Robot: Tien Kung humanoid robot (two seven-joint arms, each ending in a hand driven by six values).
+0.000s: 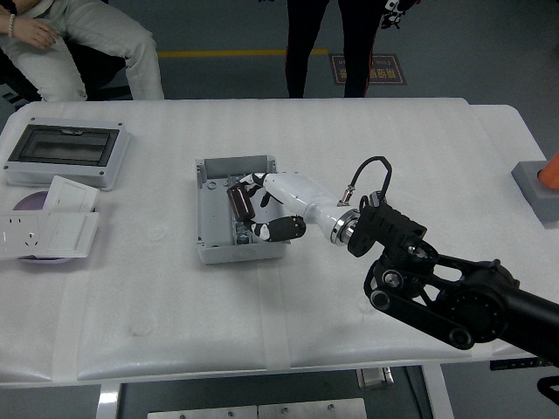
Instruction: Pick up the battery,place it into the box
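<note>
- One hand is at work: the right hand (266, 205), white-shelled with black fingertips, reaches in over the open grey plastic box (238, 209) on the white padded surface (367, 175).
- Its fingers (278, 229) are curled around the dark cylindrical battery (240, 201), pinching it between the thumb side below and the other fingers above; the battery lies roughly level, mostly along the box's long axis.
- That battery sits at the fingertips, over the box's inner cavity and close to its metal rail; I cannot tell whether it touches the floor of the box or hangs just above it.
- No left hand shows anywhere in the head view.
- Risk, as I judge it: if the fingers spread while the battery is above the floor, it may bounce on the rail and roll toward the wall just beyond the fingertips.
- Another risk: the thumb side sits near the box's right wall, so pulling back could catch the rim and drag the light box across the surface.
</note>
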